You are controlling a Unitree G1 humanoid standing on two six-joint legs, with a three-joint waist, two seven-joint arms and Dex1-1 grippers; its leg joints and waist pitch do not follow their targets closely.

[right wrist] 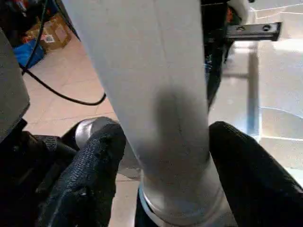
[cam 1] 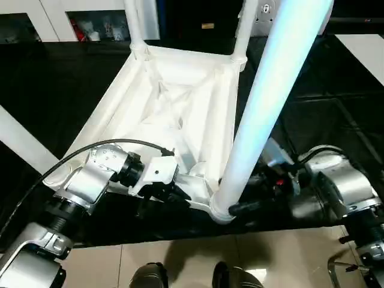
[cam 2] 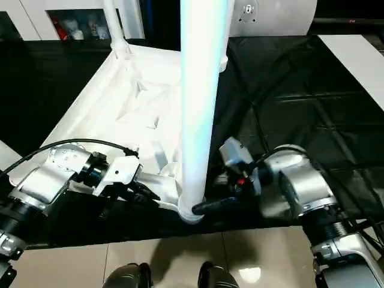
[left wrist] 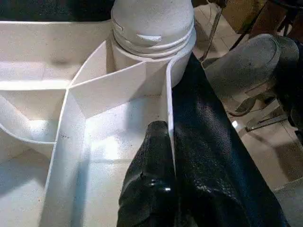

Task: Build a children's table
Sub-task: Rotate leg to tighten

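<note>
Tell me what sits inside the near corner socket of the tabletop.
A leg stands in the socket, right gripper closed around it. Its inserted end is hidden.

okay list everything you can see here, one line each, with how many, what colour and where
table top: one, white, upside down on the black surface, ribbed underside up
near leg: one, white, upright in the near corner socket
far legs: two, white, in the far corner sockets
fourth leg: one, white, at the left corner
black surface: one, under the table top
cabinet: one, white, glass doors, behind
left gripper: black fingers clamped on the top's edge wall
right gripper: black fingers closed around the near leg's base
</note>
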